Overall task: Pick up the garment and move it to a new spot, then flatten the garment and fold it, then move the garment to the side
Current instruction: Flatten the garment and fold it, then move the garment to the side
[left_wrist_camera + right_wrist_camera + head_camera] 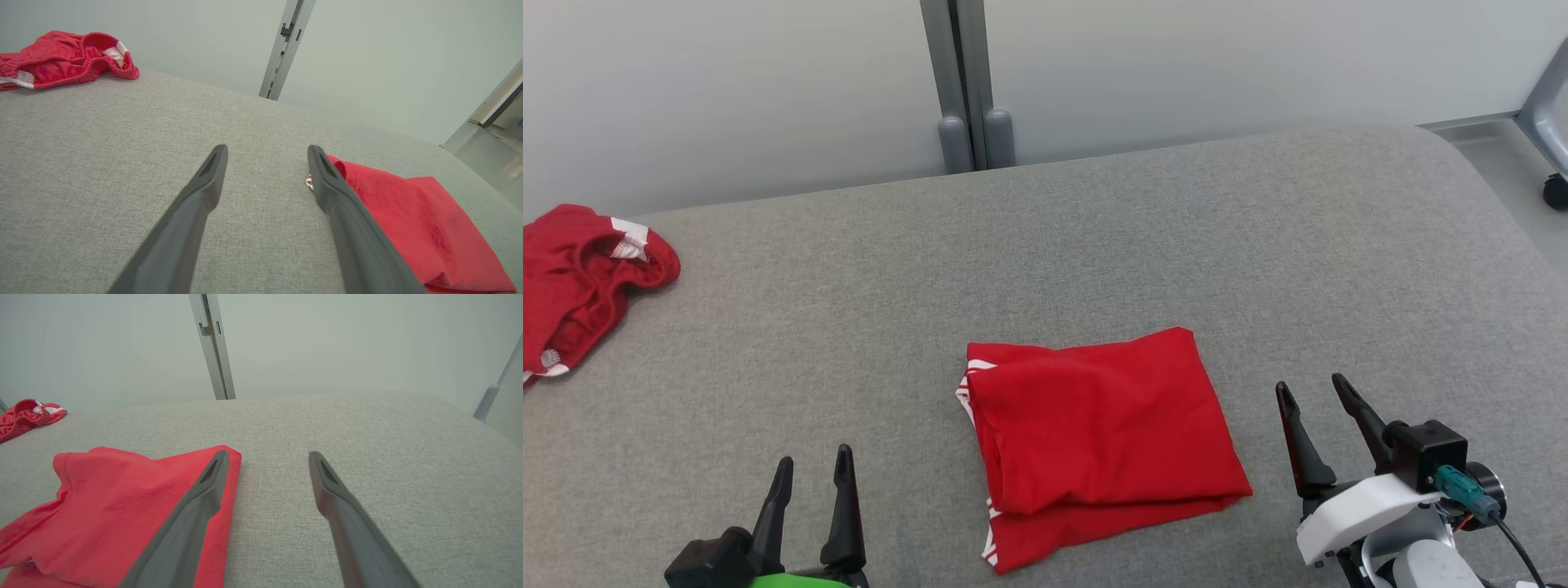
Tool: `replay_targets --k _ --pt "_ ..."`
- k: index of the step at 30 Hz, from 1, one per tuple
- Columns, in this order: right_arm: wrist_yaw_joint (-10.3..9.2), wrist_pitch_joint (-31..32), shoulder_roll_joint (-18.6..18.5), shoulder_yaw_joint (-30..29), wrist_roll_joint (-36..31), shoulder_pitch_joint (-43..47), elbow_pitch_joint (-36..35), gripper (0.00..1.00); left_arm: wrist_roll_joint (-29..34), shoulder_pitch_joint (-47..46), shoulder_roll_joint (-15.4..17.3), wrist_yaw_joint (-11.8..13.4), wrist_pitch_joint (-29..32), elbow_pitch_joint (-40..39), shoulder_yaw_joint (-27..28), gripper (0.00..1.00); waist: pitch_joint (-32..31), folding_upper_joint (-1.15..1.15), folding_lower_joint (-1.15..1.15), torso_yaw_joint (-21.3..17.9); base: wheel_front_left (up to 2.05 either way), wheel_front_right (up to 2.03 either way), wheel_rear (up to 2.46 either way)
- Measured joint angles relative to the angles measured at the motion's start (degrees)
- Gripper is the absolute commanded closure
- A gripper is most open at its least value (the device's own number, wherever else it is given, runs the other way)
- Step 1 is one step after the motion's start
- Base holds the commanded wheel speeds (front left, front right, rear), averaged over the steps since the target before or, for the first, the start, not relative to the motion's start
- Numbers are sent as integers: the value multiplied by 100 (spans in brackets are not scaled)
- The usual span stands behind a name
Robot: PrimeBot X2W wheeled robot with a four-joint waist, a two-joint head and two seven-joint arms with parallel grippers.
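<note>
Left gripper [814,456]: two long dark fingers are tapering to narrow tips above a black base.
Left wrist: a bright green patch [796,581] is peeking out under that base.
Right gripper [1311,381]: matching dark fingers are narrowing to points, each tip showing a slim recessed slot.
Right wrist: a smooth white casing [1364,510] is curving around it.
Camera: a black block [1429,453] is sitting on top.
Wiring: a teal plug [1462,483] is jutting out, a black cable [1515,549] trailing from it.

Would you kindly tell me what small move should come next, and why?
Probably ease the open right claw toward the right edge of the folded red cloth garment: it lies folded on the grey fabric surface, ungripped, so only moving it aside remains.
</note>
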Motion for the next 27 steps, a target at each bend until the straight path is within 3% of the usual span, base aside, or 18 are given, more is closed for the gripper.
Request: replay_targets --k 10,19,27 --pt "0 46 1 -54 -269 -271 250 0 12 -3 -1 1 0 -15 3 0 24 0 0 56 0 0 0" --pt "0 1260 -1 -27 -597 -1072 684 0 7 -165 -3 1 0 -36 -16 0 173 0 0 292 0 0 0" --pt "0 2247 -215 426 -363 -1333 1122 0 -3 -343 -3 0 -1 -53 -7 0 417 0 0 585 0 0 0"
